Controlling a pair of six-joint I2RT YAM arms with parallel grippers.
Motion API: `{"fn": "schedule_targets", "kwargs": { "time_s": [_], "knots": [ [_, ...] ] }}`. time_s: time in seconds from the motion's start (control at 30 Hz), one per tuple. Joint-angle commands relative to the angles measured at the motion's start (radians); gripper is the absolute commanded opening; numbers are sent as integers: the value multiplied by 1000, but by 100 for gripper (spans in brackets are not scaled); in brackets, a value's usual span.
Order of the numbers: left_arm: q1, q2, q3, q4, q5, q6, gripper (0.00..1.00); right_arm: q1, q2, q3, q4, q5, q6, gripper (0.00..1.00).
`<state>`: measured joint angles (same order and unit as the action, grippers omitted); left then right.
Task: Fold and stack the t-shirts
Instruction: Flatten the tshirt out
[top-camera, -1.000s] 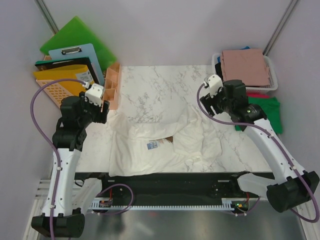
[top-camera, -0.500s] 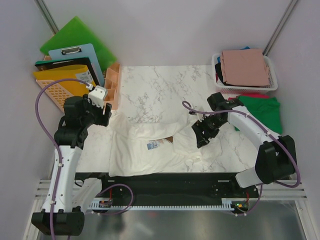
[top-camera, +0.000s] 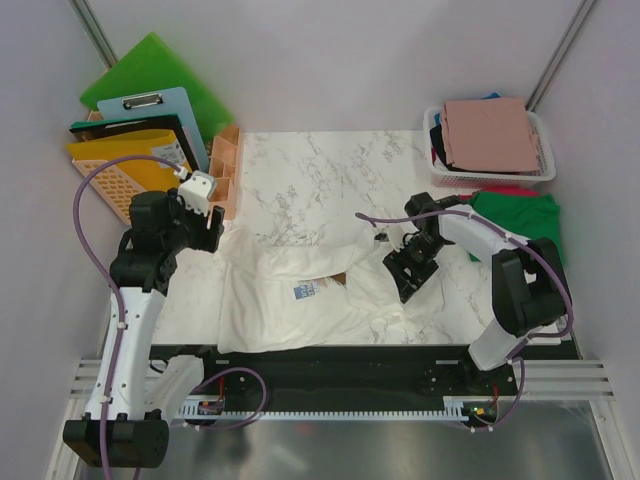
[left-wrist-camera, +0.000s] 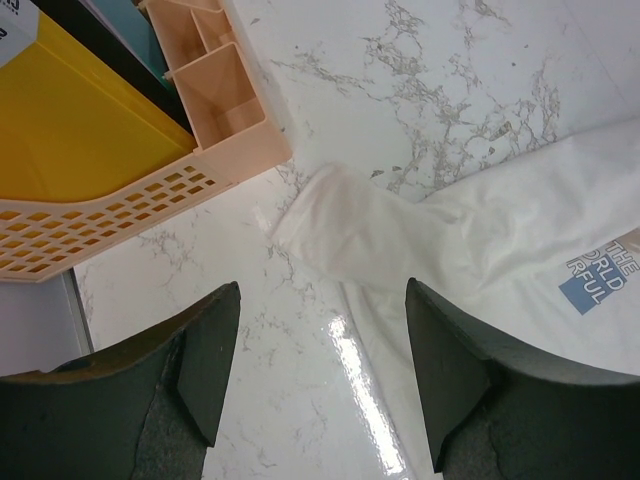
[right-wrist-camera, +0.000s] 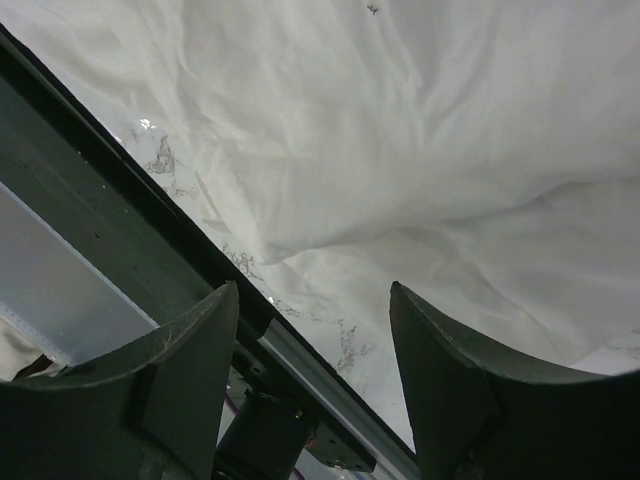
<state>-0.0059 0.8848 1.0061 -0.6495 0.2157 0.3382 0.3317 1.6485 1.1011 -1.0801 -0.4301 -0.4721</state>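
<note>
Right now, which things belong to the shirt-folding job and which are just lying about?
Job: cream-white t-shirt, green t-shirt, dusty-pink t-shirt.
Lying about: green boards, blue clipboard, yellow folder, peach organizer, white basket.

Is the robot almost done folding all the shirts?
Not nearly. Done: only the pink t-shirt looks folded, lying on the basket. In hand: the white t-shirt lies crumpled on the table, with the left end effector and the right end effector open above it, gripping nothing. Left: folding it, then the green t-shirt lying loose at the right, and stacking.
</note>
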Motion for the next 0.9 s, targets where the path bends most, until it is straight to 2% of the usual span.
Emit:
{"fn": "schedule_targets", "kwargs": {
  "time_s": [0.0, 0.6, 0.63, 0.67, 0.7, 0.77, 0.8, 0.87],
  "knots": [
    [4, -4, 15, 33, 17, -4, 74, 6, 14, 8, 26, -15, -3, 69],
    [4, -17, -12, 54, -4, 19, 74, 92, 134, 26, 111, -33, 66, 64],
    [4, -18, -14, 53, -4, 22, 74, 93, 135, 28, 114, -32, 69, 36],
    [4, -21, -18, 54, -6, 27, 73, 95, 135, 29, 117, -27, 73, 14],
    [4, -23, -23, 54, -9, 31, 73, 95, 131, 28, 120, -16, 79, 0],
    [4, -29, -34, 54, -12, 35, 72, 96, 94, 40, 111, -3, 79, 0],
    [4, -52, -69, 56, 5, 42, 72, 83, -41, 163, 38, 25, 75, 0],
    [4, -61, -84, 57, 8, 47, 72, 82, -91, 242, -3, -1, 79, 0]
  ]
}}
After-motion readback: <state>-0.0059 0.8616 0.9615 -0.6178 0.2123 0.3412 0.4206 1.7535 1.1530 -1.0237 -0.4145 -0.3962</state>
